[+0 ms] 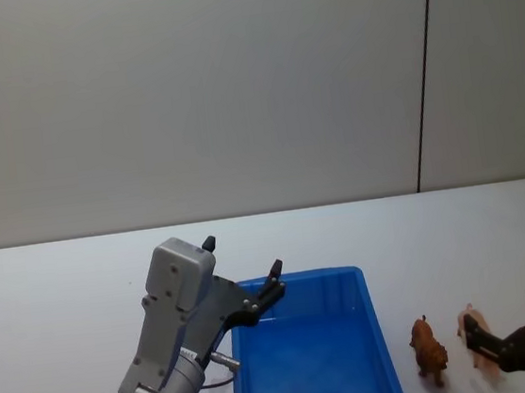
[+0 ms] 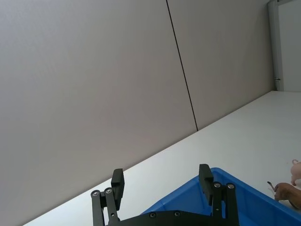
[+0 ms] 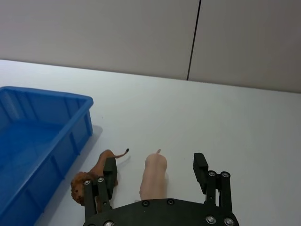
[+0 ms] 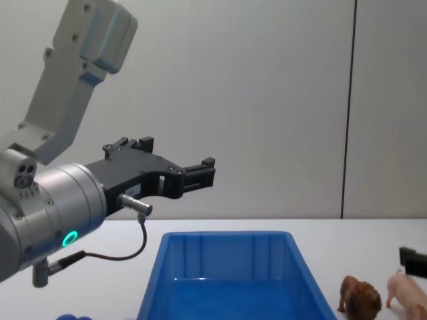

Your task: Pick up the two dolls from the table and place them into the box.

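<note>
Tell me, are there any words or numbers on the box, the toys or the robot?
None: no word, number, brand or sign can be read anywhere.
The box, pig, lion and table are plain.
The left gripper carries a small white label, too small to read; the right gripper shows none.
The green ring light on the left arm is only a light, not a letter.

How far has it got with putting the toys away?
Done: nothing, the box looks empty. In hand: the open right gripper is lined up on the pig. Still to do: pig and lion both go in; the left gripper hovers open by the box.
</note>
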